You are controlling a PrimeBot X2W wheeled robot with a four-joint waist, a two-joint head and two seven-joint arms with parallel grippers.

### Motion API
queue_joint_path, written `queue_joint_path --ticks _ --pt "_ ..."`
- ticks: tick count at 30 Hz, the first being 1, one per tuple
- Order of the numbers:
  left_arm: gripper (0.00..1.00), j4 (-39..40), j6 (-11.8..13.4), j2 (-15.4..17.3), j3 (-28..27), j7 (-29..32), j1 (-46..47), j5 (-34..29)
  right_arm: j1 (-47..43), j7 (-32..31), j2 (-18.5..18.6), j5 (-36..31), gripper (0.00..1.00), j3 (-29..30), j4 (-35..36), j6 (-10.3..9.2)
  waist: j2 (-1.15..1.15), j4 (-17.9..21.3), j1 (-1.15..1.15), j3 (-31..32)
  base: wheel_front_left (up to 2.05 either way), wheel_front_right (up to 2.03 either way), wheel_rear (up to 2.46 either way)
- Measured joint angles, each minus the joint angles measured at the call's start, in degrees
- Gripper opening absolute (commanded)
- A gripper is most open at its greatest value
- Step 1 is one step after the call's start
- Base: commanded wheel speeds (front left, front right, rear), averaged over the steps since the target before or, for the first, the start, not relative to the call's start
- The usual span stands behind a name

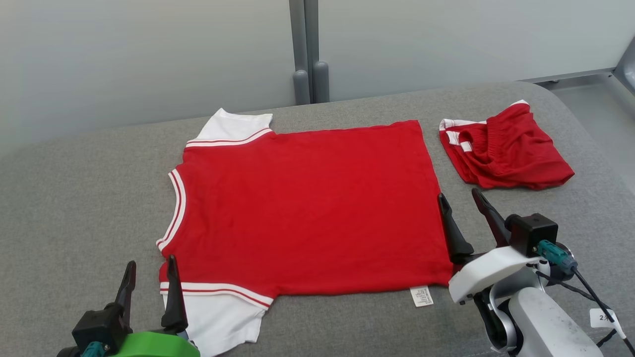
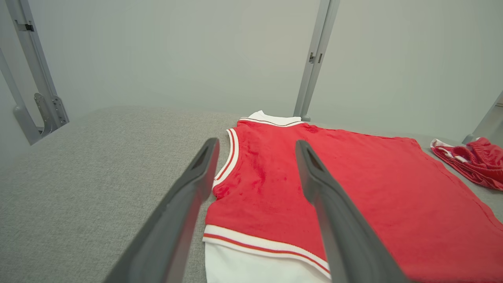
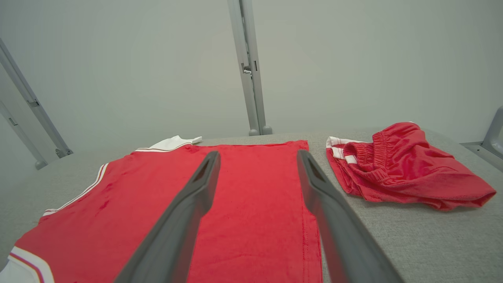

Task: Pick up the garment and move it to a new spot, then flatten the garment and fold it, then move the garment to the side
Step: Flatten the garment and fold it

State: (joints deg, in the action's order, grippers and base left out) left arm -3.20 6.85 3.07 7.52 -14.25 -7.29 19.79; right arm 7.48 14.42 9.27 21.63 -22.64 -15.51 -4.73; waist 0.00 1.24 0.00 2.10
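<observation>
Where the garment lay: red shirt [image 1: 307, 208] was spread flat on the grey padded surface [image 1: 74, 198], neckline toward the robot's left, hem toward its right, a white sleeve at the near edge and another at the far edge.
Left gripper [image 1: 151, 262]: fingers stood wide apart, holding nothing, poised at the near white sleeve [image 1: 218, 317].
Right gripper [image 1: 458, 194]: likewise spread and empty, at the hem's edge toward its near corner.
Beside it: crumpled red shorts [image 1: 506, 153] lay apart from the hem.
Handling: it looked light, soft and limp; it would likely sag and crease once lifted, and drag on the cloth-covered surface.
Where to take hold: probably by pinching thin edges, at the near shoulder seam and the near hem corner by the care tag [image 1: 421, 296], lifting both evenly.
</observation>
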Motion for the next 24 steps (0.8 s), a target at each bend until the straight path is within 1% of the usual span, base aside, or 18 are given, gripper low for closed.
queue_joint_path --ticks 12,16,24 --pt "1.0 -0.4 0.21 -0.1 0.0 0.0 -0.32 -0.32 -0.99 0.0 -0.04 -0.1 1.0 0.6 0.35 0.0 0.0 -0.19 0.0 -0.29 0.0 0.0 0.0" --pt "1.0 -3.22 0.21 -0.13 0.05 0.33 -2.83 0.52 -1.02 0.0 -0.07 -0.1 1.0 0.75 0.35 0.0 0.0 -0.36 0.0 -0.53 0.0 0.0 0.0" --pt "1.0 -9.49 0.21 -0.15 0.07 3.23 -5.86 1.93 -1.02 0.01 -0.03 -0.1 1.0 1.07 0.35 0.05 0.0 -0.62 0.0 -1.22 0.0 0.0 0.0"
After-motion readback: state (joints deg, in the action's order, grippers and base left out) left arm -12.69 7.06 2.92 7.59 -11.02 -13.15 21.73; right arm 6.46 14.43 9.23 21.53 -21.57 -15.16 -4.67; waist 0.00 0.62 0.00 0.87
